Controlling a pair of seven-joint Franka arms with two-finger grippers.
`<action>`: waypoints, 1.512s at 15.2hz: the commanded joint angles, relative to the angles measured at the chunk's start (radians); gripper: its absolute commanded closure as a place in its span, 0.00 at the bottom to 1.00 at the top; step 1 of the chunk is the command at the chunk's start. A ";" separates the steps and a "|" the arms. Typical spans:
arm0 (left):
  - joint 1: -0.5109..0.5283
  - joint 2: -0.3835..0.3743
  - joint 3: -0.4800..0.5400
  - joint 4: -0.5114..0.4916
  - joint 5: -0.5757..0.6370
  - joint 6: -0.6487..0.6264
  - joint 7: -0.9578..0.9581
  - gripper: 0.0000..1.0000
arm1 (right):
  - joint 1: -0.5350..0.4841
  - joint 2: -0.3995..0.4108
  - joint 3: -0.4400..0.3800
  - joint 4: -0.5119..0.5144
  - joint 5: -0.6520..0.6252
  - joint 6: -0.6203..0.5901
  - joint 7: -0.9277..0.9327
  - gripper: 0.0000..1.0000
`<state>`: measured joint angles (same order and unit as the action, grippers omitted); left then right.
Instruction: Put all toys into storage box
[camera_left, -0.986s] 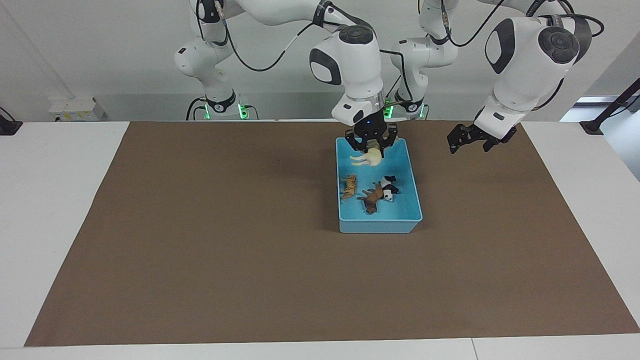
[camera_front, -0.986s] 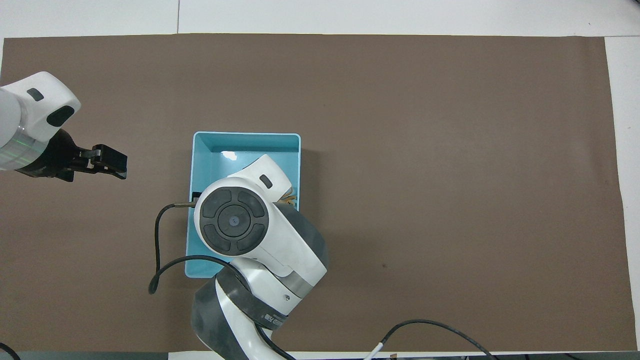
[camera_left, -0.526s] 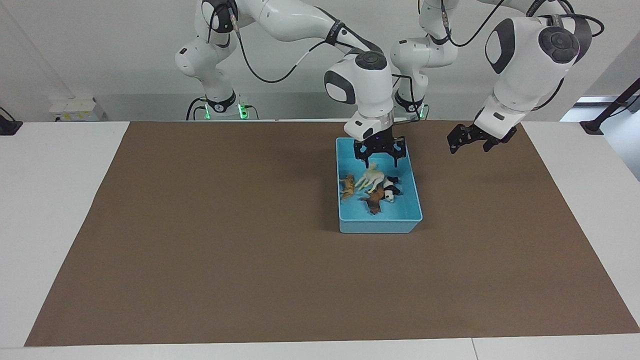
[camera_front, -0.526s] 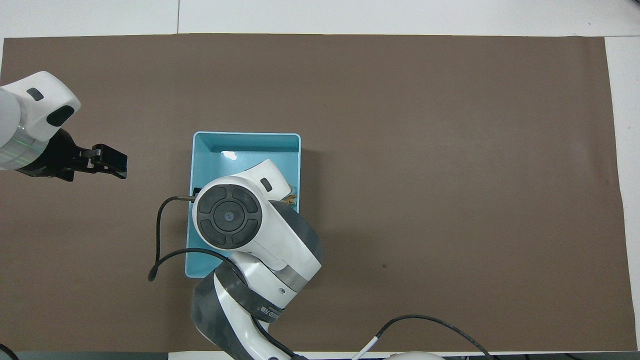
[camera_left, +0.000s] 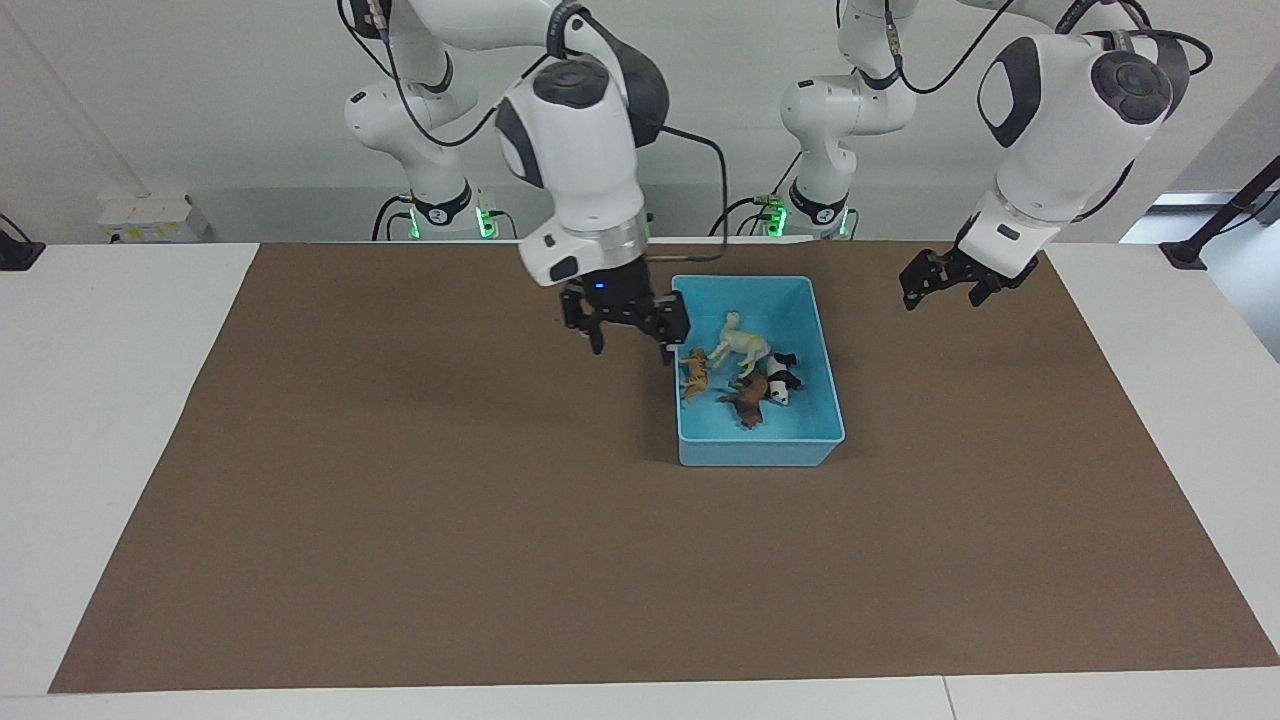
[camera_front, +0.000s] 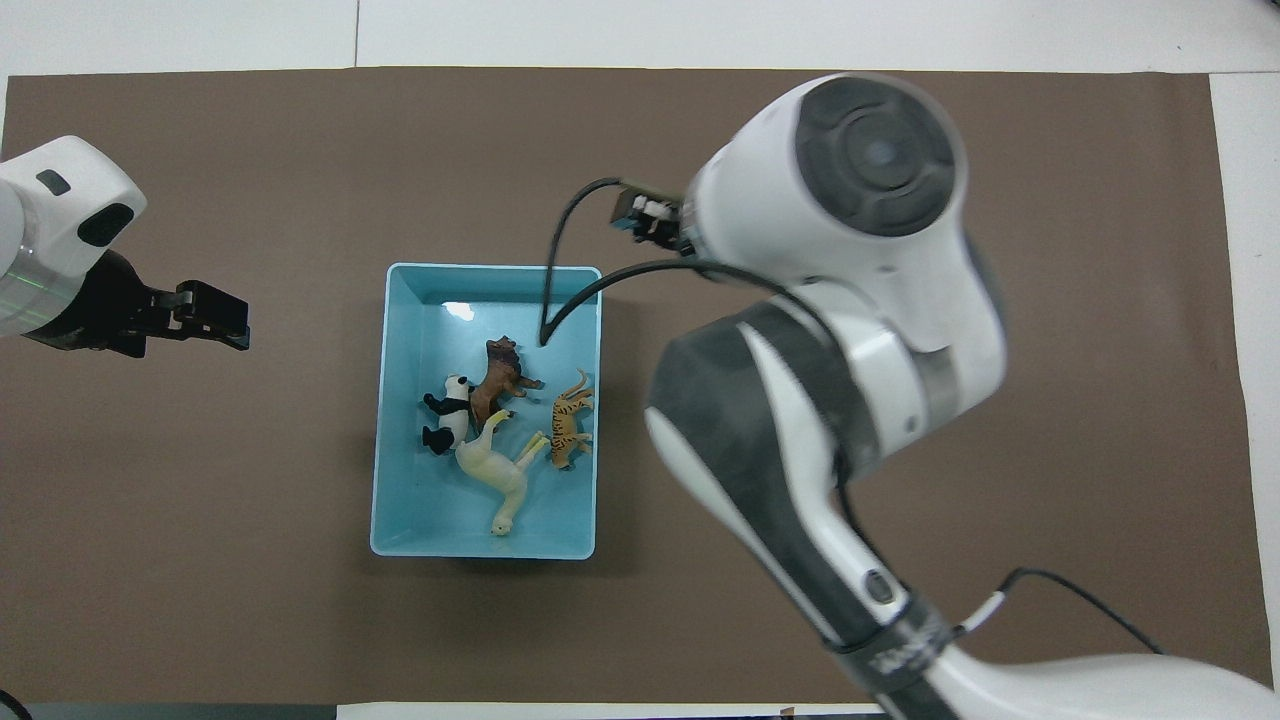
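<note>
Brown mat on white worktop (camera_left: 130, 330); storage box (camera_left: 815, 330) holds tiger (camera_left: 697, 373), llama (camera_left: 742, 345), panda (camera_left: 781, 381), lion (camera_left: 745, 399). Right tool (camera_left: 627, 335), released and empty, hangs at the box's 9 o'clock in the facing view; left tool (camera_left: 935, 283), released, waits over the mat. Placing step looks done; next move calls only for retracting.

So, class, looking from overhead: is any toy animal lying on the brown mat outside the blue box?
No: the lion, panda, llama and tiger all lie inside the storage box.

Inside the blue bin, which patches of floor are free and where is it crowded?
In the storage box, bare floor lies along the wall farthest from the robots and in the nearest corner toward the left arm's end. It is crowded mid-box: panda, lion and llama touch, with the tiger beside them by the wall toward the right arm's end.
</note>
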<state>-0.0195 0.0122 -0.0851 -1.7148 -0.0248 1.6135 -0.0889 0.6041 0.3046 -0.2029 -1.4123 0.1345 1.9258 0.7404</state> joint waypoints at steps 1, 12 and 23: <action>-0.017 0.003 0.016 0.006 -0.014 0.009 0.009 0.00 | -0.165 -0.042 0.016 -0.030 -0.007 -0.062 -0.273 0.00; -0.016 0.003 0.015 0.006 -0.012 0.017 0.009 0.00 | -0.550 -0.229 0.014 -0.163 -0.090 -0.291 -0.917 0.00; -0.016 0.003 0.016 0.006 -0.014 0.017 0.009 0.00 | -0.685 -0.326 0.097 -0.171 -0.142 -0.390 -0.918 0.00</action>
<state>-0.0213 0.0123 -0.0851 -1.7148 -0.0252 1.6210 -0.0889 0.0014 -0.0635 -0.1777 -1.6698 0.0080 1.6030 -0.1687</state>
